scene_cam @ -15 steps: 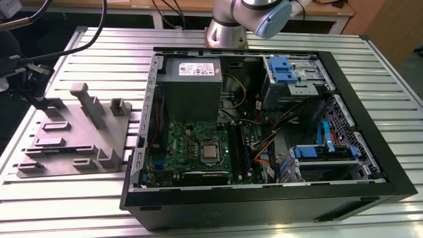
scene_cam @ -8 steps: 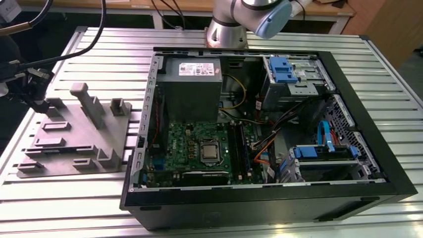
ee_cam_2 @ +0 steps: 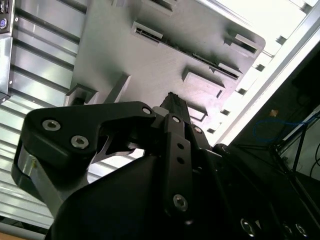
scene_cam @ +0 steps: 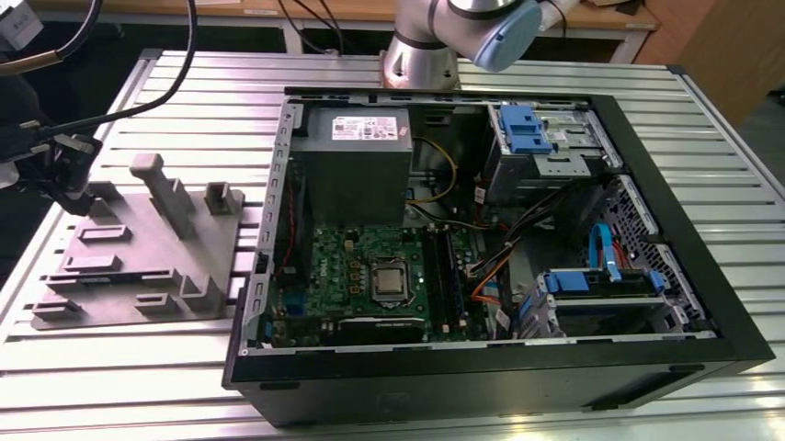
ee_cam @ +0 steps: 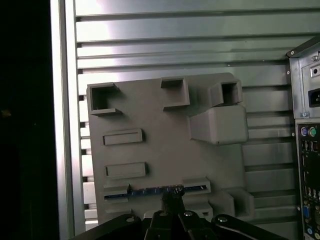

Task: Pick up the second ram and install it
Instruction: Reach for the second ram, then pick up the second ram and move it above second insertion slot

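hand | closed above second ram (1 card, in grey fixture)

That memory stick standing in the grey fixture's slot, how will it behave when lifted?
The ram is a thin card on edge, so likely light and fairly stiff. It sits in a slot of the grey fixture, so it may bind if pulled askew.

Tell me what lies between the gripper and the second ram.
Nothing. In the first wrist view the gripper hangs well above the second ram, which lies in a slot of the grey fixture plate.
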Controlling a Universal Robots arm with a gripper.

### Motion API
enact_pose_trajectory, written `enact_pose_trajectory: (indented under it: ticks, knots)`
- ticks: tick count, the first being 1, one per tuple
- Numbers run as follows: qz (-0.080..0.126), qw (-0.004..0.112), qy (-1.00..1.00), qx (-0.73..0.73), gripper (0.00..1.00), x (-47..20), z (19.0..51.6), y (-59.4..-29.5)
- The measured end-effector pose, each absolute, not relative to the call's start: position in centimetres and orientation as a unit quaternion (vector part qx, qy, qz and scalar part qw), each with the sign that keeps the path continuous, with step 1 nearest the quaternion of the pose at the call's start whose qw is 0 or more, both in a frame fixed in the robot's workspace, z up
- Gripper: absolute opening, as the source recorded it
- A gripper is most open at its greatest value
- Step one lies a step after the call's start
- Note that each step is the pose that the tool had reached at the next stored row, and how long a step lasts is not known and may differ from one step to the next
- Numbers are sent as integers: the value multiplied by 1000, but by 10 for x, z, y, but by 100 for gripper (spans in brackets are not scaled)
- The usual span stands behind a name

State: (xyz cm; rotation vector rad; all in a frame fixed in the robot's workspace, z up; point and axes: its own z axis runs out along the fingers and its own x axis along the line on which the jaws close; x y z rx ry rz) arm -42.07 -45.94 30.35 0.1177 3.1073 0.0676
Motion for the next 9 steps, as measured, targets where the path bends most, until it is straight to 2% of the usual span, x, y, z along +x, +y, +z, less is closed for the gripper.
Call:
enact_pose_trajectory:
  ticks: [9]
  knots:
    - [22,16,999,38,10,-421,303,-459]
